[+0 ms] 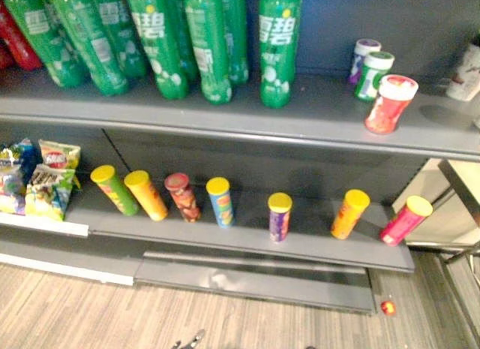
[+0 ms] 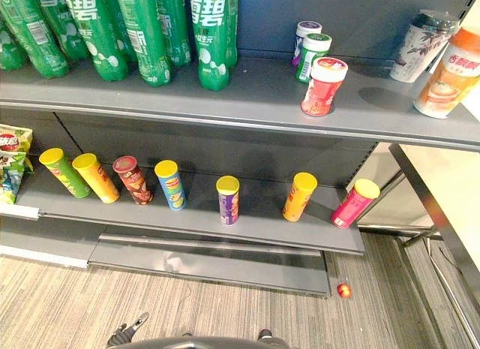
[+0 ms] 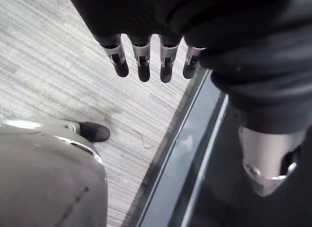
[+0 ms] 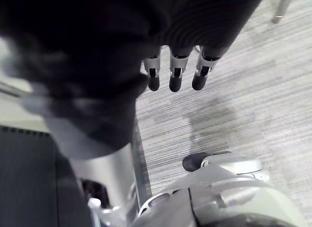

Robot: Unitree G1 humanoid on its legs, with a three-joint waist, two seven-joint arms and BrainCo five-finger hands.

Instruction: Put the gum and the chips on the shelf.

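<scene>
Three gum bottles stand upright at the right of the upper shelf [image 1: 315,112]: a purple one [image 1: 364,60], a green one [image 1: 373,75] and a red one [image 1: 390,103] nearest the edge. Several chips cans stand in a row on the lower shelf [image 1: 247,240], from a green can [image 1: 114,189] on the left through a purple can [image 1: 279,216] to a pink can [image 1: 406,220] on the right. My left hand [image 3: 141,66] hangs over the carpet beside the shelf base, fingers straight and empty. My right hand [image 4: 175,75] also hangs over the floor, open and empty.
Green soda bottles [image 1: 206,41] crowd the upper shelf's left and middle. Snack bags [image 1: 41,180] lie at the lower shelf's left end. Two drink cups [image 2: 450,71] stand at the upper shelf's far right. A small red object [image 1: 388,307] lies on the carpet. A metal-framed table [image 2: 442,191] is at the right.
</scene>
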